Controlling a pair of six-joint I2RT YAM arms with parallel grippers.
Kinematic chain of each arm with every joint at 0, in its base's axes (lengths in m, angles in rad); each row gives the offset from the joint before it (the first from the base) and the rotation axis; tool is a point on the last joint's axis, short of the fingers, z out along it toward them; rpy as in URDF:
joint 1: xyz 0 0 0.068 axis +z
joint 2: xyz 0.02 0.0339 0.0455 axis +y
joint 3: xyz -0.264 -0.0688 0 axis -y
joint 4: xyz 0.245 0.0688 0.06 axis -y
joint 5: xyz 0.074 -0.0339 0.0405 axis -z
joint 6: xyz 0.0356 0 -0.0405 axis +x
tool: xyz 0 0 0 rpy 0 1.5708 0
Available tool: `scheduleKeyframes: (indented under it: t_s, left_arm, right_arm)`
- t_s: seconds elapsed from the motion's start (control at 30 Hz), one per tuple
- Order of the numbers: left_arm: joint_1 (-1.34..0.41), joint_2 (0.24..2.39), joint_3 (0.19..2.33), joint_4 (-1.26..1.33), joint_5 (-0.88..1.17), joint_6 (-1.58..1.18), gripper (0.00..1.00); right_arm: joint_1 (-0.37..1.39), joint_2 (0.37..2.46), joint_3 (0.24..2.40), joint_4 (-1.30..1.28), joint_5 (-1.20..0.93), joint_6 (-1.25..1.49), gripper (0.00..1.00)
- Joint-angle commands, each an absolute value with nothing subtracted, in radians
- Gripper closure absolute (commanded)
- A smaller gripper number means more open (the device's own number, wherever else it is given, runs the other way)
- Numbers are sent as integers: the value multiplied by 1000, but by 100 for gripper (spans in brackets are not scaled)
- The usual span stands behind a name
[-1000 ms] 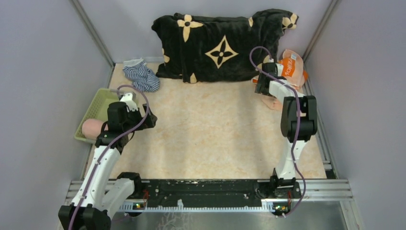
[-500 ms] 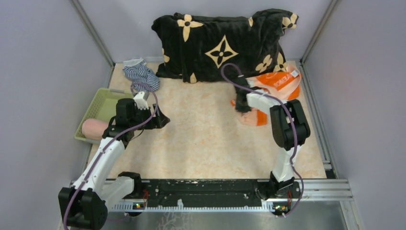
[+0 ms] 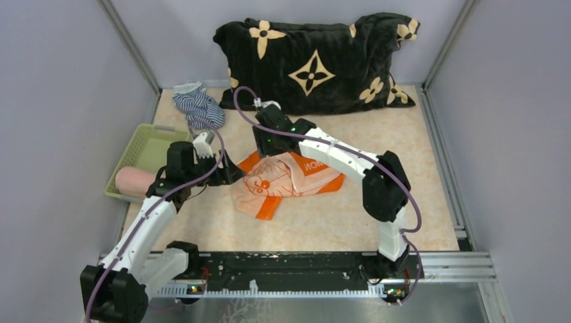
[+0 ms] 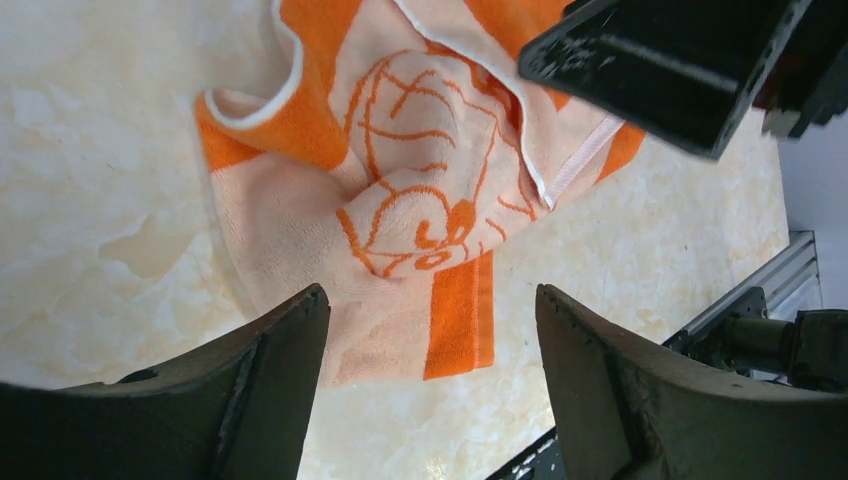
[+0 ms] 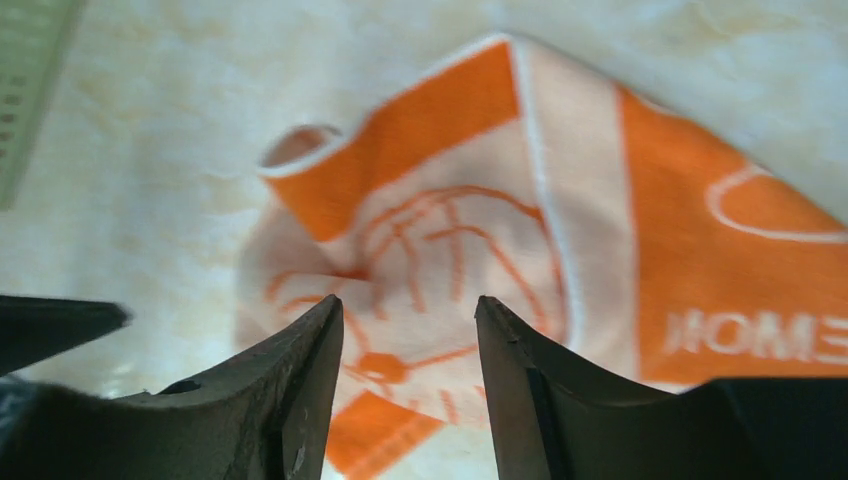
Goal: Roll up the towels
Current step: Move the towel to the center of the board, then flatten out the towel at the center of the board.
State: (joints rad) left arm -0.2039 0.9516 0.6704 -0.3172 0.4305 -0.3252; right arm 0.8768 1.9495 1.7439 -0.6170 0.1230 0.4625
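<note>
The orange towel (image 3: pixel 286 178) is seen crumpled on the middle of the table (image 3: pixel 404 202), with its cartoon print turned upward. The left gripper (image 4: pixel 430 385) is held at the towel's left edge, its fingers parted wide and nothing caught between them. The right gripper (image 5: pixel 405 370) is held above the towel's far side and is likewise released (cloth is seen through the gap, not pinched). The pink towel (image 3: pixel 130 180) is seen rolled in the green basket (image 3: pixel 149 142) by the left wall.
</note>
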Motion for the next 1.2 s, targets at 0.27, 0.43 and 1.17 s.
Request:
scheduleKeyframes:
  t_s: [0.27,0.43,1.17]
  left_arm:
    - [-265,1061,582,-346,373,-468,20]
    - [-345,1139,586,-359,284,-484,19]
    - [-445,1393,616,-349,15,-474,54]
  right_arm:
    - [824,1853,1447,-663,223,372,47]
    - [826,1895,1414,-671,224,382,49]
    - [563,1598,1413,-836,401,279,100]
